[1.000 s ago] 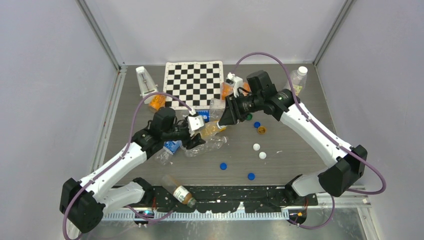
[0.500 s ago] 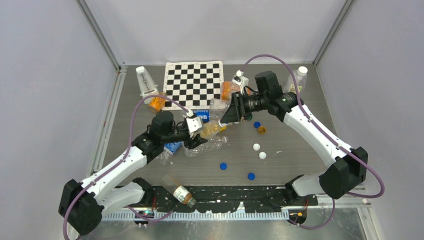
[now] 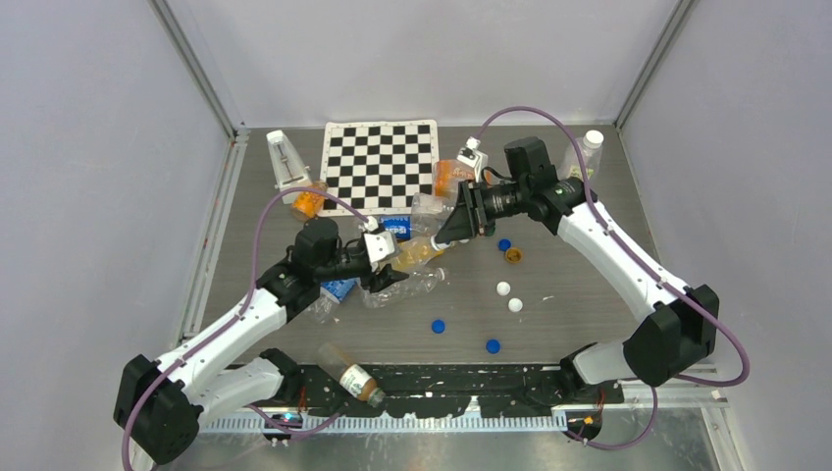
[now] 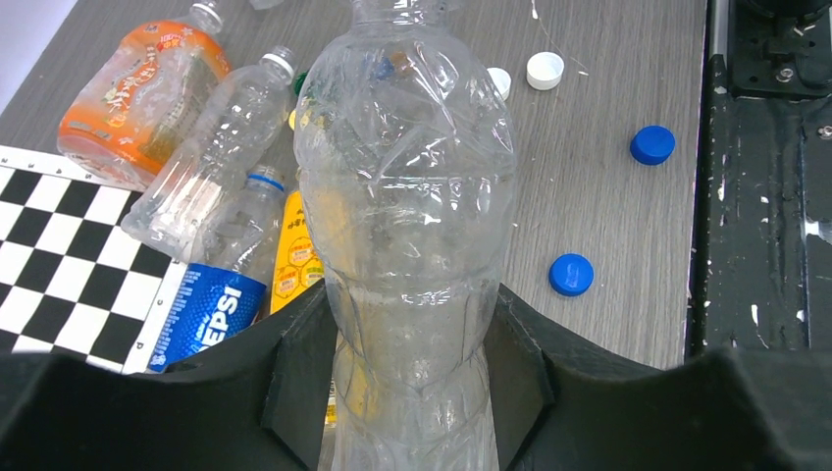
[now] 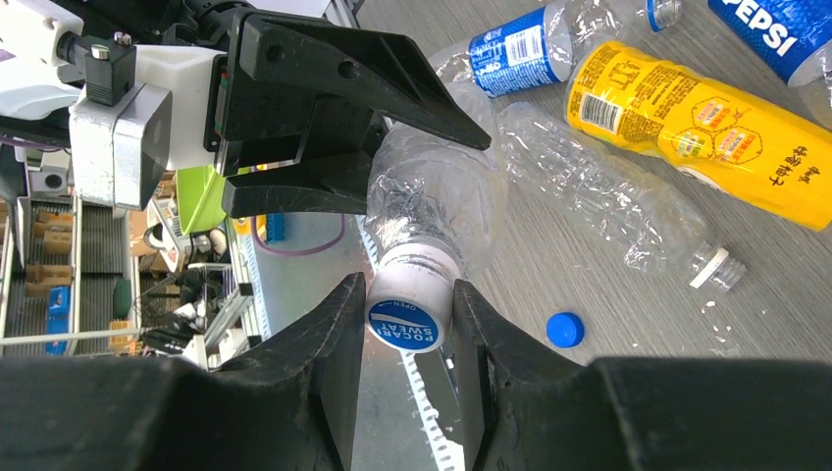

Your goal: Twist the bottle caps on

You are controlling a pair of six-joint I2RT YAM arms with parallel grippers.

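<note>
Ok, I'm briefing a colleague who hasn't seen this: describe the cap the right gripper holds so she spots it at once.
Start at the checkerboard on the table. Just in front of it the left gripper holds a crumpled clear bottle, and the cap sits on its neck, pinched by the right gripper. Unlike the loose plain caps, its blue top reads Pocari Sweat.

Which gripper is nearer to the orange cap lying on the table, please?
Right. The right gripper is just left of the orange cap in the top view; the left gripper sits farther left, beyond it.
</note>
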